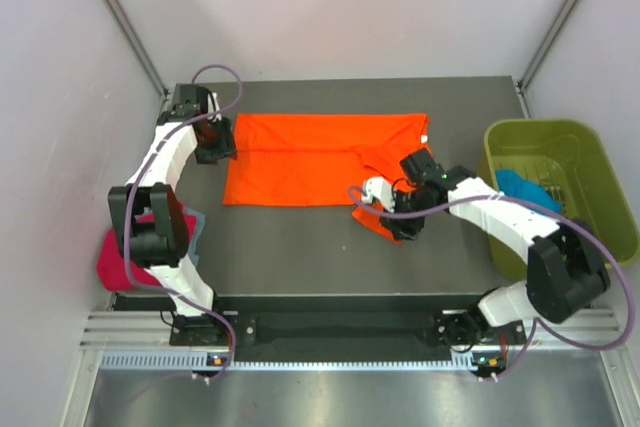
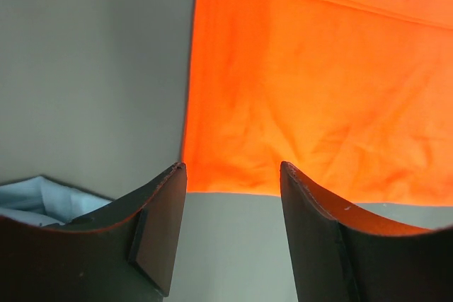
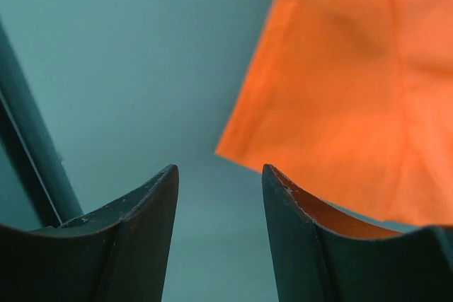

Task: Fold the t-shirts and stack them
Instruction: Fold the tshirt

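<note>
Orange shirt [image 1: 320,157] spread on tabletop [image 1: 300,247], folding step. Left fingers [image 2: 159,224] and right fingers [image 3: 141,231] released at its edges; next, pinch cloth.

No text, brand, number or sign can be read in any of the views. The only label-like thing is a small white tag [image 1: 425,137] at the far right edge of the orange t-shirt [image 1: 320,157], seen from the top camera, and it is too small to show any print. Both wrist views show only plain cloth and bare counter, with no markings.
</note>
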### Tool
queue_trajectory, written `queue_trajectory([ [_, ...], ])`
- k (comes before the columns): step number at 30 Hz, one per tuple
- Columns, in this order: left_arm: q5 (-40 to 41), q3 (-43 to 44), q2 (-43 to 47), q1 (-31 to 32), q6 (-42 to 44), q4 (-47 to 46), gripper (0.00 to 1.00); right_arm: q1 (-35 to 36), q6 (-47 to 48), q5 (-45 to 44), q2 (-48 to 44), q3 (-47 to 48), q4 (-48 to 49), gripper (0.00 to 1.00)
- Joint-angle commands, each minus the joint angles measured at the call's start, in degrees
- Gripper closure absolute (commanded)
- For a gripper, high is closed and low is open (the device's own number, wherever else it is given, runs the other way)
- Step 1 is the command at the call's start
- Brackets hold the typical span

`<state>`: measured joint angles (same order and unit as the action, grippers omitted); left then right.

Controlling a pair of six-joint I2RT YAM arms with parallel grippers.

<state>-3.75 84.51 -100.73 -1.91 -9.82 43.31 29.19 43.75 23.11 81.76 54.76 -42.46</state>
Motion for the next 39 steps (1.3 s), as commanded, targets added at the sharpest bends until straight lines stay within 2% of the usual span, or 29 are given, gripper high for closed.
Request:
queue_trajectory([
  [1,-2.7,-0.6,6.2,-0.7,-1.8,-2.4,0.40,3.5,6.1,-3.0,-5.6,-1.8,-0.2,0.49],
  [8,-3.2,-3.0,9.0,-1.7,-2.3,-2.4,0.39,8.6,6.4,-8.8,-4.6,-7.2,5.5,0.49],
  [21,-4.4,-3.8,9.8,-3.9,-3.2,-2.3,0.39,9.6,7.1,-13.4,5.6,-4.8,10.8,0.55],
  [23,-4.7,-3.7,9.8,-4.3,-3.3,-2.0,0.39,9.8,7.4,-13.8,5.9,-5.1,10.7,0.62],
  [24,-4.8,-3.7,9.6,-4.5,-3.3,-1.8,0.39,9.8,7.5,-14.0,5.7,-5.3,10.6,0.72],
  [26,-5.4,-3.7,9.5,-4.7,-3.5,-0.8,0.39,9.8,7.7,-14.7,5.3,-5.5,10.5,0.82],
  [27,-5.7,-3.9,9.7,-4.9,-3.7,-0.5,0.39,9.8,7.6,-15.1,4.7,-5.7,10.5,0.92],
  [29,-6.7,-5.7,10.5,-4.9,-4.7,0.5,0.39,9.8,7.0,-16.8,3.1,-5.2,10.4,1.00],
  [39,-10.7,-18.1,11.5,-5.9,-9.9,1.3,0.37,8.8,6.1,-21.1,-4.6,3.6,5.3,1.00],
])
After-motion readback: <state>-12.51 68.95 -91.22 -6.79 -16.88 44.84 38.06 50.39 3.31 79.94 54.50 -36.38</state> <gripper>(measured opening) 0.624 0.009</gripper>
